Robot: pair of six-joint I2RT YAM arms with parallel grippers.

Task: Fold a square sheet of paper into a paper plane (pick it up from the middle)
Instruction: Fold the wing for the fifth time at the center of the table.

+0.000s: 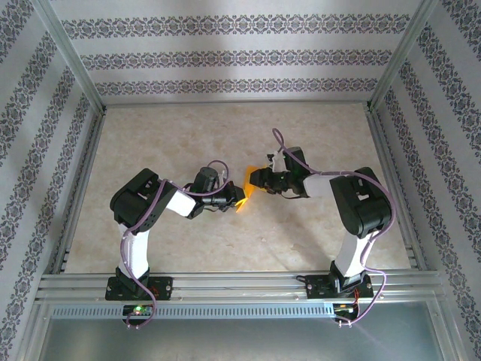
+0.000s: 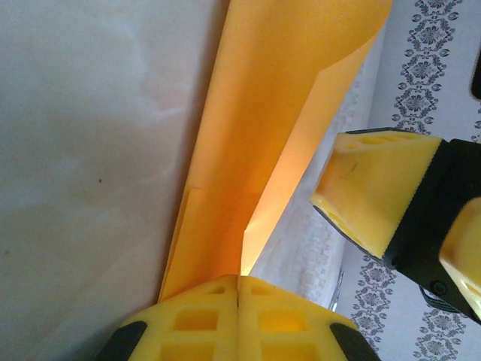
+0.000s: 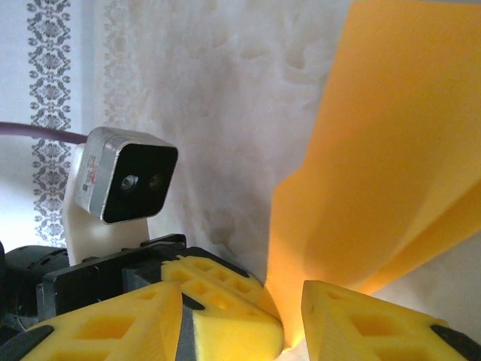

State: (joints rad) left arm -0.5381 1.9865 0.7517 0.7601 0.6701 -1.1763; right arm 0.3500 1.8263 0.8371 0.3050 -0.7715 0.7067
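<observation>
My left tool (image 2: 238, 289) was clamped shut on the creased orange sheet of paper (image 2: 270, 135), held clear of the worktop (image 1: 188, 135), its long axis running straight out from that tool. My right tool (image 1: 255, 178), jaws part-open and apparently gripping nothing, stood just beside the sheet's free edge.

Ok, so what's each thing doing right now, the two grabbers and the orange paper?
left gripper: shut, pinching one end of the orange paper.
right gripper: open, fingers apart, close beside the orange paper.
orange paper: creased, with a flap folded over, held by the left gripper.
</observation>
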